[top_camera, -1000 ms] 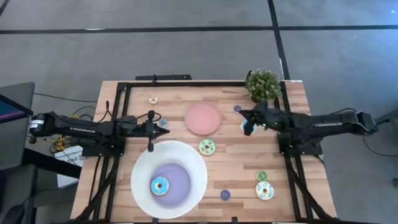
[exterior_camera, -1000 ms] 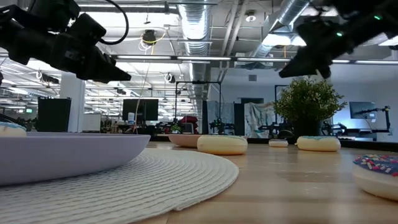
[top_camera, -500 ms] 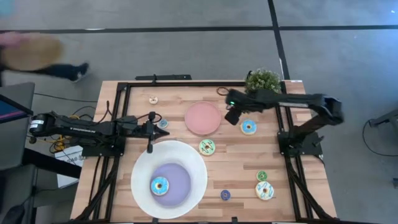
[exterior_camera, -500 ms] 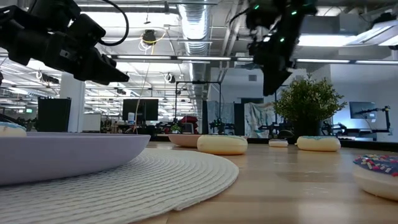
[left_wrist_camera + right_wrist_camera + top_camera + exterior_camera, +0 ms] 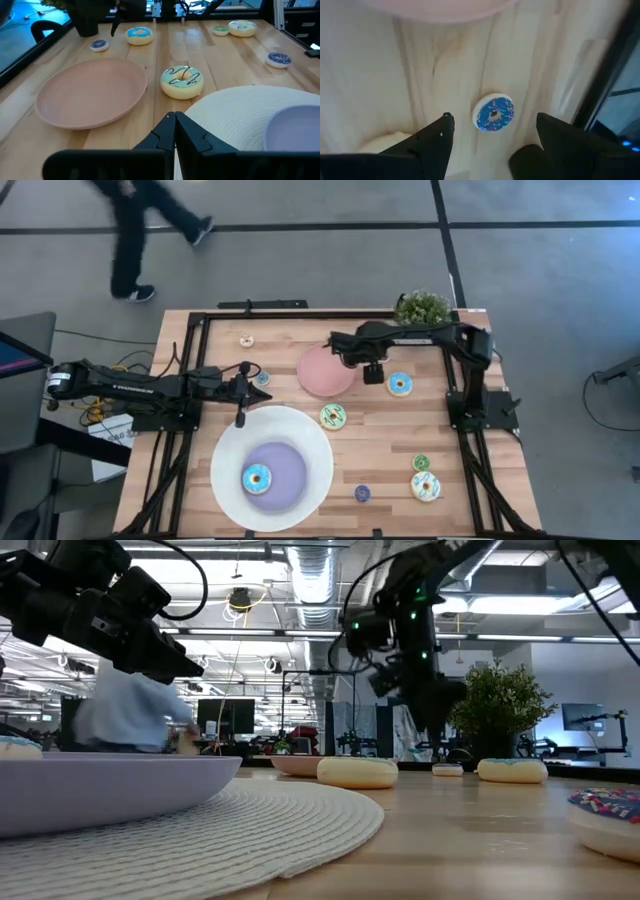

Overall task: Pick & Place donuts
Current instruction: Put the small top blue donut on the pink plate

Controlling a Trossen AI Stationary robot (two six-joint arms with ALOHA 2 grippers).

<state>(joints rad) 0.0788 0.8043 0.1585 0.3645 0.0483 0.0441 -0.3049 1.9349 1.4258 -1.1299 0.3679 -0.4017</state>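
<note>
I am seeing my right claw (image 5: 492, 131) hanging spread wide over a small blue donut (image 5: 493, 114) on the bench (image 5: 370, 450), nothing between its fingers. From above, that claw (image 5: 373, 372) is sitting just beside the pink plate (image 5: 322, 371), near the plant (image 5: 423, 309) at the far edge, with the arm folding back from its base on the right.

My left claw (image 5: 243, 387) is waiting at the left side of the bench, above the far rim of the big white placemat (image 5: 230, 442); its fingers (image 5: 172, 135) are pressed together on nothing.

I am counting the donuts from above: a blue-iced one (image 5: 257, 478) is lying on the lavender plate on the white placemat, a green-iced one (image 5: 333, 416) is resting on the wood between the two plates, and another blue-iced one (image 5: 400, 385) is lying just right of the right claw. A sprinkled white one (image 5: 426, 486) and a small green one (image 5: 421, 463) are sitting near the front right, a small purple one (image 5: 362, 493) is lying to their left, and a small cream one (image 5: 246, 340) is sitting near the far left.

A person (image 5: 145, 225) is walking on the floor beyond the bench.
</note>
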